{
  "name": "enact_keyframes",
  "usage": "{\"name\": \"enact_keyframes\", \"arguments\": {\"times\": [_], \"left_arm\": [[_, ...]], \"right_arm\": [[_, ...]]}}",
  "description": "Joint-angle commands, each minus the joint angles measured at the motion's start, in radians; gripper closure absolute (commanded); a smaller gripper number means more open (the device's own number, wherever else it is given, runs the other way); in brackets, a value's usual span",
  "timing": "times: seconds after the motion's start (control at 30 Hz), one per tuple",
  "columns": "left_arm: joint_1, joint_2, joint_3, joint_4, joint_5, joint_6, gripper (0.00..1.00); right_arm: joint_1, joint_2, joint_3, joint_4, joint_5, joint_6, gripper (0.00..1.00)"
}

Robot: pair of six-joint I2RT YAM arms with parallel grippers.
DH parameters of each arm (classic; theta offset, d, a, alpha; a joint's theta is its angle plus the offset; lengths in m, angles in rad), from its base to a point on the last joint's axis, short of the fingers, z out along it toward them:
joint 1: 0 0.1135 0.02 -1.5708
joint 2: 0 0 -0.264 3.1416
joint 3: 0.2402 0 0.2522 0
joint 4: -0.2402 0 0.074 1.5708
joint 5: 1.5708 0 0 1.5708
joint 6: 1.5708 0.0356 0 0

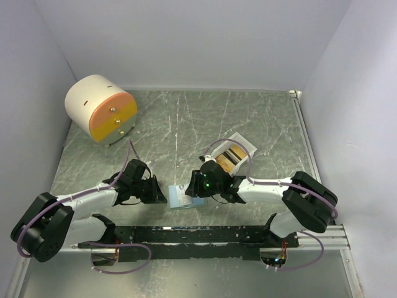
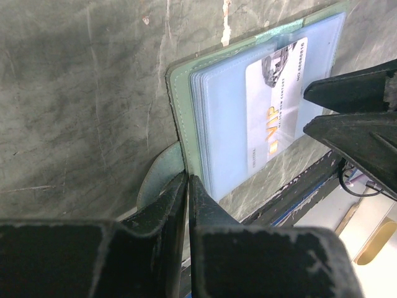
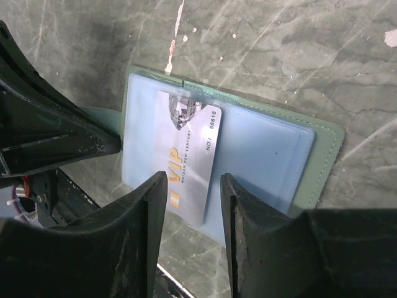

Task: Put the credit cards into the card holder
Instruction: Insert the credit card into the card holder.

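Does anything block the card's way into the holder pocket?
Nothing visible does. The card is already partly in the holder, and the left gripper pinches the holder's edge, off the card's path.

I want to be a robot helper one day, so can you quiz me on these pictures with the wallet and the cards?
1. True or false: the card holder lies folded shut on the table.
2. What gold word is printed on the silver card?
3. Where are the orange-gold cards? A in the white tray; B inside the card holder; C on top of the round cabinet.
Key: 1 false; 2 VIP; 3 A.
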Motion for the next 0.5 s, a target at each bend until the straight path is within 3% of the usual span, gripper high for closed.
{"name": "enact_keyframes", "arguments": {"times": [0.0,0.27,0.47], "left_arm": [[-0.006,-0.009,-0.006,0.027,-0.001,-0.009,0.83],[-0.01,-0.002,-0.005,0.03,0.0,-0.011,0.83],[-0.011,0.003,0.001,0.029,0.002,-0.007,0.83]], "right_arm": [[0.009,-0.013,0.021,-0.045,0.006,-0.012,0.59],[0.02,0.026,0.032,0.004,-0.034,-0.001,0.55],[0.032,0.048,0.059,0.008,-0.043,-0.013,0.61]]}}
